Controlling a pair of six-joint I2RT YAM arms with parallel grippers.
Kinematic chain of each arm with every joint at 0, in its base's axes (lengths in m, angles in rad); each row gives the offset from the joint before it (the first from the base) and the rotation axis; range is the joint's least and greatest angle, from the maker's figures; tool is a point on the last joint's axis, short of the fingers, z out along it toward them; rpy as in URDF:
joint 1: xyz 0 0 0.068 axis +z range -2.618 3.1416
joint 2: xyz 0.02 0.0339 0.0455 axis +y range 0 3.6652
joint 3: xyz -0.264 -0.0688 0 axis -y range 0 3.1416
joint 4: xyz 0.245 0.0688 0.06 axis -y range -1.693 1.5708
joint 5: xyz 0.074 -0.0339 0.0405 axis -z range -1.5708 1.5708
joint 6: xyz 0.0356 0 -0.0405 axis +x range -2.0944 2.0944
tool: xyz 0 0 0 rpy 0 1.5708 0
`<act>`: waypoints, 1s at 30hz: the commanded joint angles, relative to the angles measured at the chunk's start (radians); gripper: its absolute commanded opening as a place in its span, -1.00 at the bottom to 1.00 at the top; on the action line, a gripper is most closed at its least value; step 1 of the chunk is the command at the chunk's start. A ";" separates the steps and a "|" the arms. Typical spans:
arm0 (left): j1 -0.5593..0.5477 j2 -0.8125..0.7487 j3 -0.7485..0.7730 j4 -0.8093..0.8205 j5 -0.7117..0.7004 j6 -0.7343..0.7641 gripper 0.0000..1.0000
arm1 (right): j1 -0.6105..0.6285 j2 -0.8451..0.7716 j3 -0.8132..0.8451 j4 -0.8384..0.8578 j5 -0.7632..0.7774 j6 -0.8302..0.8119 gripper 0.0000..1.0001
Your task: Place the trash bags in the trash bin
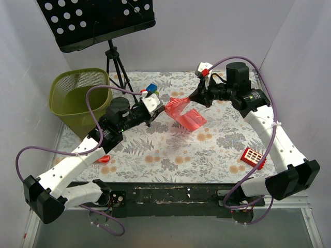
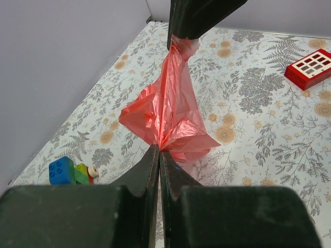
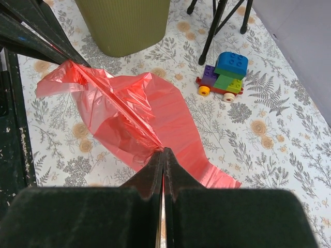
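Trash bag [image 1: 183, 114] of red film is hanging stretched between both claws, outside the trash bin [image 1: 77, 121], which is standing well to the bag's left. On one bunched corner the left claw [image 2: 159, 150] is pinching tight, jaws together on the film; on the opposite edge the right claw [image 3: 163, 151] is clamping likewise. Crumpled folds are hiding the bag's mouth, and whether its slack is touching the table is unclear. Just beyond the bag's left end, a toy car [image 3: 223, 75] is sitting by a music stand [image 1: 98, 20]. Nearer, to the bag's right, a red block [image 1: 253, 156] is lying. A floral cloth [image 1: 170, 155] is covering the table, with pale walls enclosing it.
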 commanded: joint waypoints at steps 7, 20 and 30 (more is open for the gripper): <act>0.007 -0.021 0.007 -0.021 0.009 0.028 -1.00 | -0.018 -0.007 0.049 -0.010 0.253 -0.021 -0.97; 0.010 -0.006 0.045 -0.057 0.072 0.041 -1.00 | -0.018 -0.051 0.028 0.073 0.319 -0.009 -0.97; 0.009 0.015 0.076 -0.066 0.044 -0.068 -1.00 | -0.030 -0.048 0.147 -0.062 0.205 -0.121 0.16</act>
